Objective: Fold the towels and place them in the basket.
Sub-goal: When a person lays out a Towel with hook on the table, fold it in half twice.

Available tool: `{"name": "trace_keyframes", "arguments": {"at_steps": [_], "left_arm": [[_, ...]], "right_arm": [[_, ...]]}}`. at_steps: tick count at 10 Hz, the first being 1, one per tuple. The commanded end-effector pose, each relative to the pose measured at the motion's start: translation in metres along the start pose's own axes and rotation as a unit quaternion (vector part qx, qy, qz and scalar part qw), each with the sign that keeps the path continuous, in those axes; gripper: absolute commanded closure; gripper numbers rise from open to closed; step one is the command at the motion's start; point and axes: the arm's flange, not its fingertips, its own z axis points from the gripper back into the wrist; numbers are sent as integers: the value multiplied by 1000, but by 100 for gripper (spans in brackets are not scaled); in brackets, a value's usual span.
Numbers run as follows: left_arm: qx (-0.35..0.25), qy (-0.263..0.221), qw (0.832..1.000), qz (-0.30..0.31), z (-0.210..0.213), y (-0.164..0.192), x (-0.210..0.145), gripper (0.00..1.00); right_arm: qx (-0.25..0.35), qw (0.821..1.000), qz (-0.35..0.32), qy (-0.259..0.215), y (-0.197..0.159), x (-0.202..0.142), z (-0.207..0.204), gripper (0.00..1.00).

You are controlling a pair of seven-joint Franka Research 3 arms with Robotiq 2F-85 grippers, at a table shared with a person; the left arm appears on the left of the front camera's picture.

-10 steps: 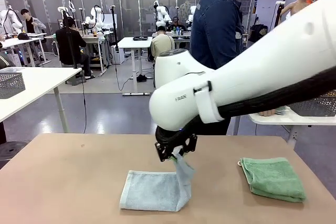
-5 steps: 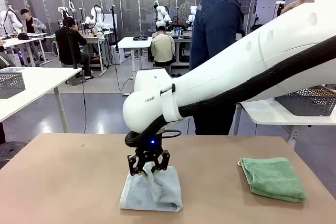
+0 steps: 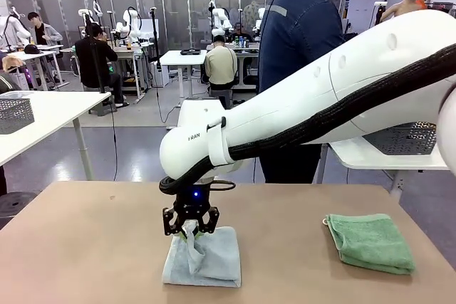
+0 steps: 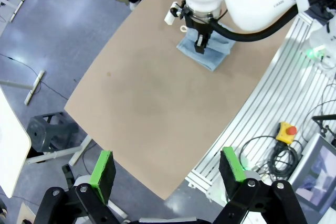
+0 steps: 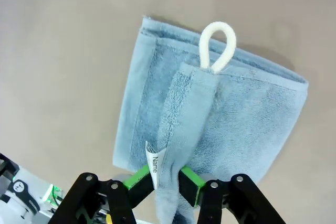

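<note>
Grey-blue towel (image 5: 210, 124) corner pinched in right gripper (image 5: 167, 182) (left gripper (image 4: 167, 169) spread wide).

Folded grey-blue towel (image 3: 203, 258), green towel (image 3: 370, 242) apart

I can read "Name" on the little white tag (image 5: 154, 163) of the grey-blue towel (image 5: 247, 124). My right arm (image 3: 299, 115) has letters like "RAN".
</note>
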Motion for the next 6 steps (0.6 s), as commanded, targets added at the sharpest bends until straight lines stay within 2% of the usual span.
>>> {"name": "trace_keyframes", "arguments": {"at_steps": [1,4,6], "left_arm": [[11,5,1000,-3,-1,1,-3,0],[11,5,1000,-3,-1,1,-3,0],[11,5,1000,-3,-1,1,-3,0]], "right_arm": [[6,999,-17,-32,4,-4,-7,64],[20,999,-15,-39,3,-5,-8,1],[32,998,-21,-46,-6,-8,-3,0]]}}
